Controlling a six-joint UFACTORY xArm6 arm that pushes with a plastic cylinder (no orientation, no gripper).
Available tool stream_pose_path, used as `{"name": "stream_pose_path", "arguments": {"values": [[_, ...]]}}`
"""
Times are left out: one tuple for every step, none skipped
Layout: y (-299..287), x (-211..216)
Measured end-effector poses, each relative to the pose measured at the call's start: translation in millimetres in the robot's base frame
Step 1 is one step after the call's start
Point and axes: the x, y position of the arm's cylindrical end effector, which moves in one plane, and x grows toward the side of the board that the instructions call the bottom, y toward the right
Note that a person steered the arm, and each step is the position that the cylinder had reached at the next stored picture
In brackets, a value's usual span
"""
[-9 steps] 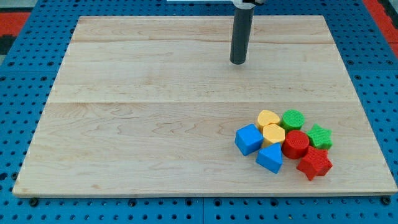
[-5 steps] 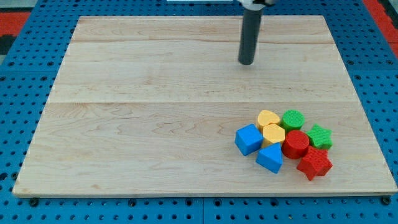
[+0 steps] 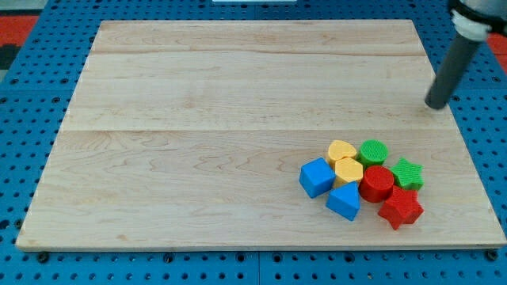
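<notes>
My tip (image 3: 436,105) rests on the wooden board (image 3: 198,119) near its right edge, touching no block. The blocks lie packed together below and to its left. Nearest are the green cylinder (image 3: 372,152) and the green star (image 3: 408,173). Left of those sit a yellow heart-like block (image 3: 341,150) and a yellow hexagon (image 3: 348,169). A red cylinder (image 3: 377,183) lies in the middle, with a red star (image 3: 401,208) at the lower right. A blue cube (image 3: 317,176) and a blue triangular block (image 3: 344,201) form the left side of the cluster.
The board lies on a blue pegboard table (image 3: 32,119) that surrounds it on every side. A red patch (image 3: 16,30) shows at the view's top left corner and another red patch (image 3: 485,9) at the top right.
My tip has swept from the top middle of the board to the right and slightly downward, ending near the right edge. No block has moved.
</notes>
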Motion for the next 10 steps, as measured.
{"name": "stream_pose_path", "arguments": {"values": [[14,79],[13,153],[-23,172],[-37,148],[-54,128],[-97,113],[-94,112],[-90,115],[-69,127],[-104,144]]}}
